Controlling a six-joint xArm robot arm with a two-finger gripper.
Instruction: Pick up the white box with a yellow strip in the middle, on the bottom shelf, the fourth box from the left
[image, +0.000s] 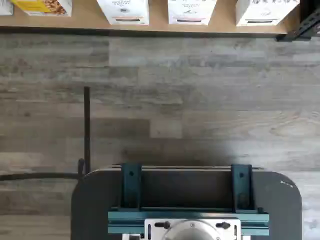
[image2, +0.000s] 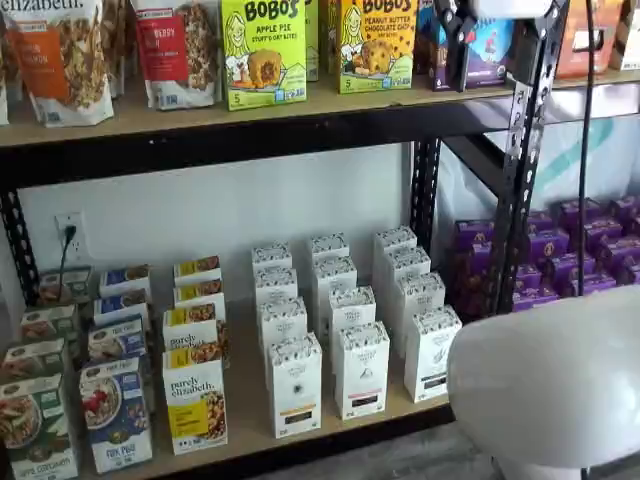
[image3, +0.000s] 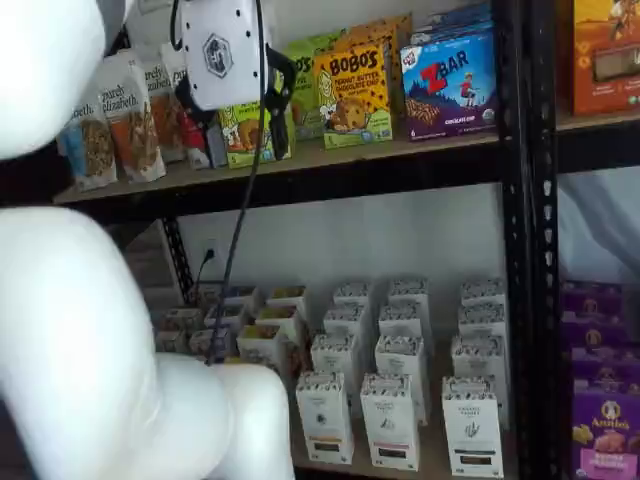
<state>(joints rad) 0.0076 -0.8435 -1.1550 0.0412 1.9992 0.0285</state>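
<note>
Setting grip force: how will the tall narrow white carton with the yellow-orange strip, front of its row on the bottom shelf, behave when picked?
The tall narrow white carton looks like stiff, flat-sided paperboard, so probably easy to grip. Tall on a small base, it may tip backward into the matching carton behind if nudged. Probably light for its size.

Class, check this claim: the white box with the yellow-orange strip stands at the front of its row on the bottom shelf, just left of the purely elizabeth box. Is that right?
One detail is wrong. In a shelf view the white box does stand at the front of its row on the bottom shelf, but it is just right of the purely elizabeth box, not left of it.
</note>
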